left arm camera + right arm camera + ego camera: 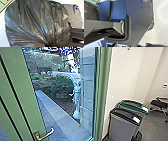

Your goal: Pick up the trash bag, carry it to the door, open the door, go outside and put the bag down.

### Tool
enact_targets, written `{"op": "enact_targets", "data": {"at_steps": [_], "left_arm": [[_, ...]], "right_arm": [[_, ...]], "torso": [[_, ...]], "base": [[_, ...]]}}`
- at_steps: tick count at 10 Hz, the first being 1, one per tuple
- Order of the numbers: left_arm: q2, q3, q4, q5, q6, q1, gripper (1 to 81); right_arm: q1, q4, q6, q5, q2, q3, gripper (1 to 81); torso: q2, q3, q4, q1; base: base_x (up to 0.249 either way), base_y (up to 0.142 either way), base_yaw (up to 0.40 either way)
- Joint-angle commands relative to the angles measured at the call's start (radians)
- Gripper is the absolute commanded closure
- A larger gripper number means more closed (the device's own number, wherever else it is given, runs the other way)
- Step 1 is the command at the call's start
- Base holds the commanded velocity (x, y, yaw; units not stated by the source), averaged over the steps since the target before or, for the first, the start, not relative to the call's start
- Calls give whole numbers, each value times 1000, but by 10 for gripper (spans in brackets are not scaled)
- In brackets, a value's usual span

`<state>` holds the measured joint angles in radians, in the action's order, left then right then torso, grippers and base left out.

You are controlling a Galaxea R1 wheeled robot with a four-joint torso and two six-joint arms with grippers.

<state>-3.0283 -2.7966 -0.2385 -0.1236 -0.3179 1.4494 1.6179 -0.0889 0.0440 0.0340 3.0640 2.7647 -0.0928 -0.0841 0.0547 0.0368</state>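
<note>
Left hand (52, 45): gripping the bag (37, 23) at its gathered neck, the full bulk spreading just beyond the hand. Right hand: state cannot be told. Door (37, 104): ahead of the hands. Hazards — thin film may snag and tear on the handle (47, 135) if the bag passes too near; the neck may slip under load; the door may swing back and pinch the bag.
</note>
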Motion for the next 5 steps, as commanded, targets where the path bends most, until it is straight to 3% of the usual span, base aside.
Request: {"op": "enact_targets", "data": {"at_steps": [1, 2, 5], "left_arm": [[0, -1, 22, -68, -7, -54, 811], [2, -1, 25, -68, -7, -54, 811], [3, -1, 25, -68, -9, -54, 811]], "right_arm": [[-34, 0, 2, -60, 5, 1, 10], [-32, -2, 2, -60, 5, 1, 10], [-34, -2, 2, -59, 6, 1, 10]], "torso": [[0, 0, 0, 0], [0, 0, 0, 0], [0, 0, 0, 0]], "base": [[0, 0, 0], [0, 0, 124], [0, 0, 307]]}}
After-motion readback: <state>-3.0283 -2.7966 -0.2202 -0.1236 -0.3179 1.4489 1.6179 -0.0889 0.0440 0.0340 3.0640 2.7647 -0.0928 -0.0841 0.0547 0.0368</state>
